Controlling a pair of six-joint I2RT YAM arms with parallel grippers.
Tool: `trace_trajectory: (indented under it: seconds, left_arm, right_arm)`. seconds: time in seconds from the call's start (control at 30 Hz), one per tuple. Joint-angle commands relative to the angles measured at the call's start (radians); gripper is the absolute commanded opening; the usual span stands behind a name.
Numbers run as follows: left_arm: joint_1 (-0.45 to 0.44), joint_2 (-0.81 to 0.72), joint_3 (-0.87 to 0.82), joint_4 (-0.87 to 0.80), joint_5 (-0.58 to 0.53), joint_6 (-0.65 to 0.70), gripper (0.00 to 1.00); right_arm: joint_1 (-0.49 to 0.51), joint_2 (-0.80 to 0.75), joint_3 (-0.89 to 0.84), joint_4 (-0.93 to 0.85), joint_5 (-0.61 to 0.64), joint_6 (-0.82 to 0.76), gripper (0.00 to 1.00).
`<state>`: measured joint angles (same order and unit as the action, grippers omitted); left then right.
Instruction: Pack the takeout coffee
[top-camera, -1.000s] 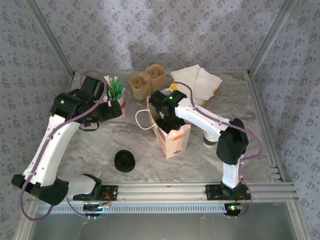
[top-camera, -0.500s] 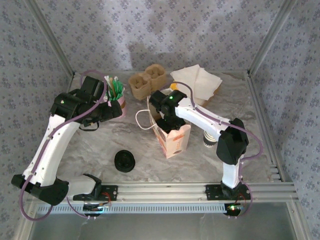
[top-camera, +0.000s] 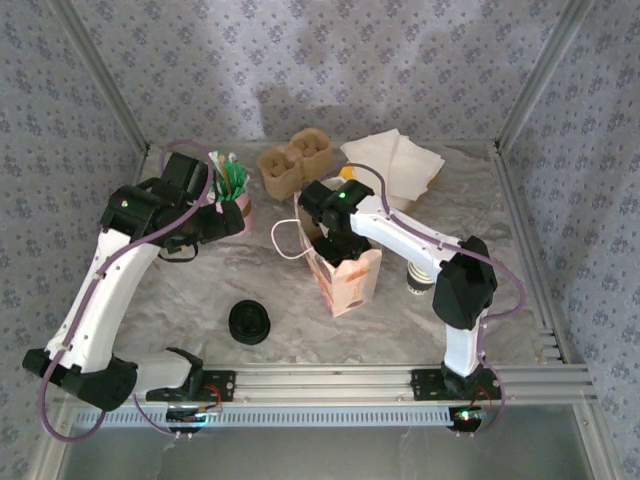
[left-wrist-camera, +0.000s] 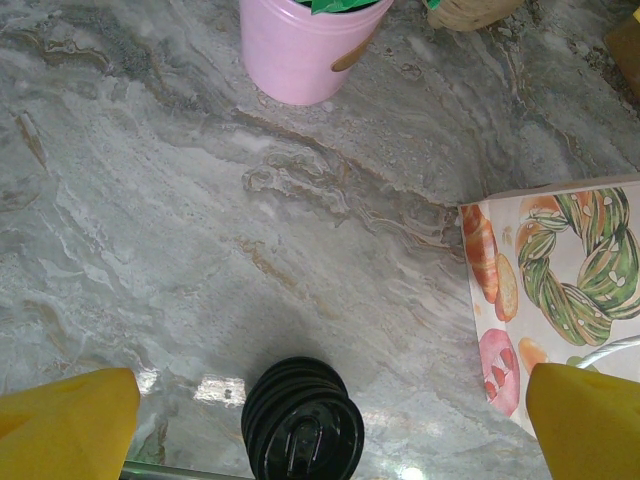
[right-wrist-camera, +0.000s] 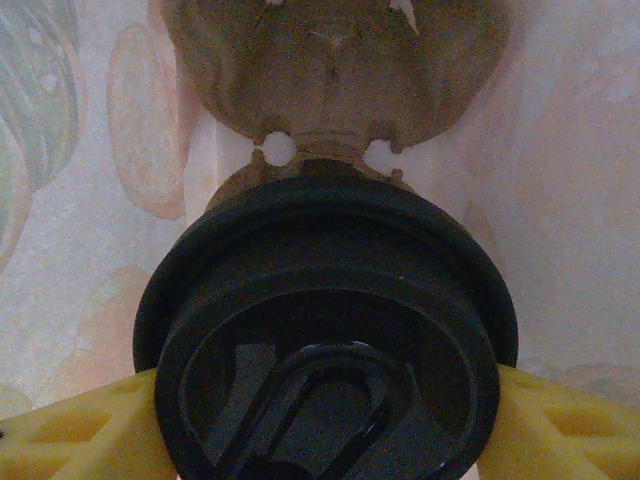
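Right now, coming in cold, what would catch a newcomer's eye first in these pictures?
The right tool reaches down into the printed paper bag at the centre of the table, the black-lidded takeout coffee between its yellow fingers. Next comes the stack of black lids standing alone near the front, and the left tool, wide open, beside the pink cup at the back left.

Encl. walls: back wall (top-camera: 330, 50), left wall (top-camera: 40, 130), right wall (top-camera: 600, 170) all wearing same pale grey-lilac covering w/ small repeating floral print. Two bare metal frame posts (top-camera: 100, 75) slanting down to rear corners of table (top-camera: 200, 290). Tabletop showing grey-white marble pattern w/ brownish veins. Ribbed aluminium rail (top-camera: 330, 380) running along near edge. Soft diffuse light falling from above; faint shadow (top-camera: 300, 105) lying on back wall; small glare patch (left-wrist-camera: 220, 390) shining on marble.
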<state>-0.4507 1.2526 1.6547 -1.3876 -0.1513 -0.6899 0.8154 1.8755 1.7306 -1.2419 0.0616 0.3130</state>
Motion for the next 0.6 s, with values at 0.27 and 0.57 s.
trace_trajectory:
  seconds: [0.27, 0.57]
  left_arm:
    - [0.007, -0.001, 0.030, -0.021, -0.022, -0.003, 0.99]
    - [0.007, 0.001, 0.028, -0.016, -0.019, -0.003, 1.00]
  right_arm:
    - [-0.006, 0.003, 0.001, -0.052, 0.001, -0.018, 0.73]
    - [-0.007, -0.009, 0.010, -0.054, 0.008, -0.014, 0.85]
